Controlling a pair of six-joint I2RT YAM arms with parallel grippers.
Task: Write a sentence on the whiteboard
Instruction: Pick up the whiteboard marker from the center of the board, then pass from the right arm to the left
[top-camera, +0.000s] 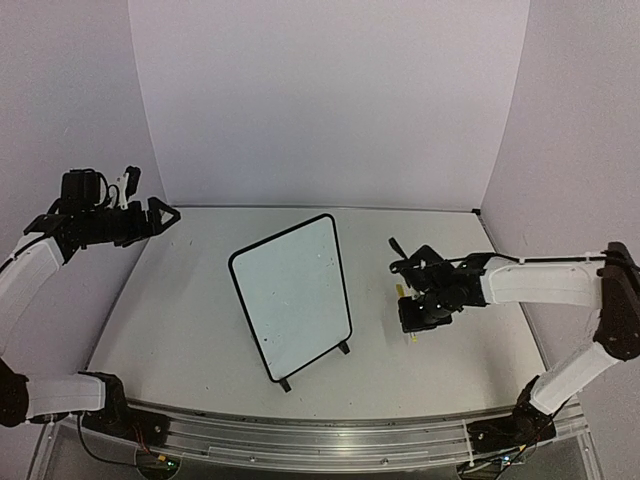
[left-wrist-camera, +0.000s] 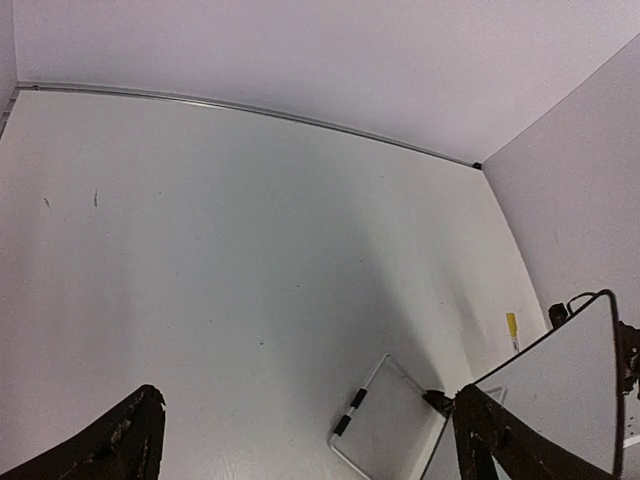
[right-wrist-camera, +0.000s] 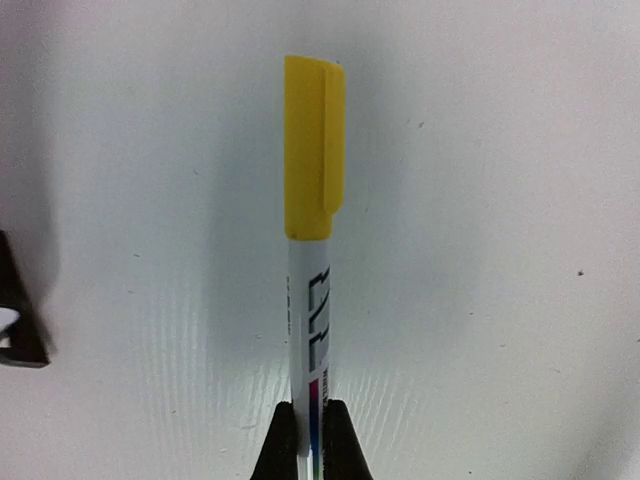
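The whiteboard (top-camera: 292, 295) stands upright on two small black feet in the middle of the table, turned slightly to the left; its edge (left-wrist-camera: 560, 390) also shows in the left wrist view. The sentence is not visible on its face in any view. My right gripper (top-camera: 418, 315) is low over the table to the right of the board. In the right wrist view it (right-wrist-camera: 311, 430) is shut on a white marker with a yellow cap (right-wrist-camera: 313, 250), which points away along the table. My left gripper (top-camera: 160, 215) hangs open and empty, high at the far left.
A wire stand (left-wrist-camera: 385, 415) props the board from behind. The grey walls (top-camera: 320, 100) close in the back and both sides. A black piece (right-wrist-camera: 15, 320) shows at the left edge of the right wrist view. The marker's yellow cap (left-wrist-camera: 511, 325) peeks past the board.
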